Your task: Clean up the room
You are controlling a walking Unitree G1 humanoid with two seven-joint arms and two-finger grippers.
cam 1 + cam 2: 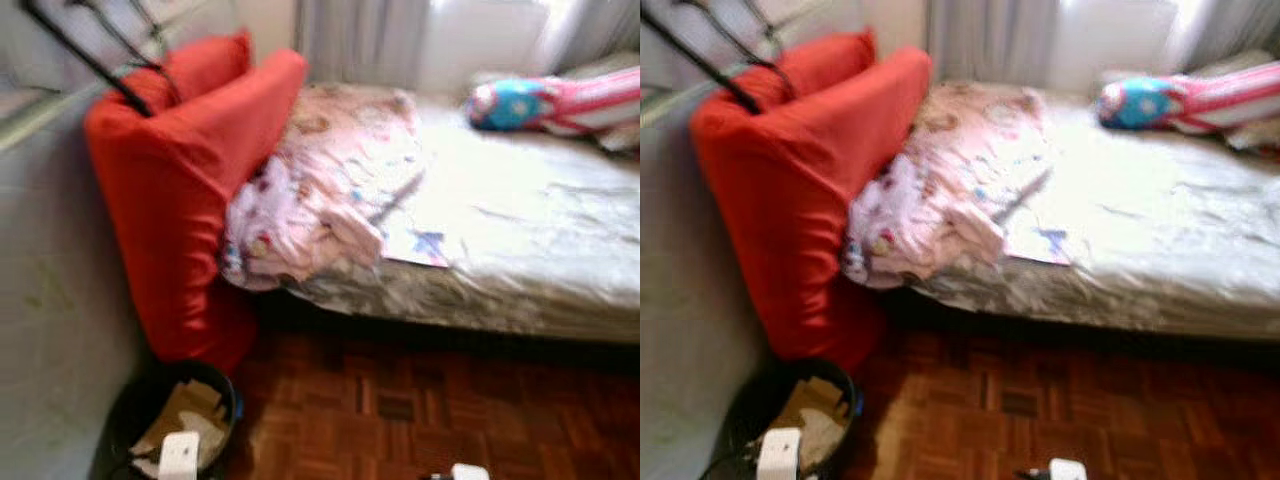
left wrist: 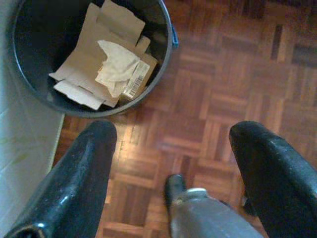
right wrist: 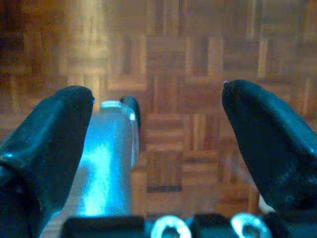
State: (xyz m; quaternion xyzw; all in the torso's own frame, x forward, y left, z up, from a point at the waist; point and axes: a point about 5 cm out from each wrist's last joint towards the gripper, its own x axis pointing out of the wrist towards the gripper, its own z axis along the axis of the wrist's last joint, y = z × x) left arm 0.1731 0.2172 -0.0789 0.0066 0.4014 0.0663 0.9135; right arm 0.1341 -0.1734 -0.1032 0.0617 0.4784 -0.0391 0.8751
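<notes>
A black bin (image 1: 228, 398) stands on the floor at the lower left, beside the bed's corner. It holds flattened cardboard (image 2: 94, 59) and a crumpled white paper (image 2: 118, 64). My left gripper (image 2: 173, 139) hangs open over the parquet just beside the bin, with nothing between its fingers (image 2: 84, 173). Over bare parquet, my right gripper (image 3: 158, 96) is also open and holds nothing. On the bed (image 1: 540, 240) lie a rumpled pink blanket (image 1: 320, 190) and a flat printed sheet (image 1: 415, 245).
Two red cushions (image 1: 190, 170) lean against the grey wall (image 1: 50, 300) at the bed's head. A blue and pink plush toy (image 1: 545, 102) lies at the far right of the bed. Black metal bars (image 1: 90, 55) rise at the top left. Parquet floor (image 1: 420, 410) spreads before the bed.
</notes>
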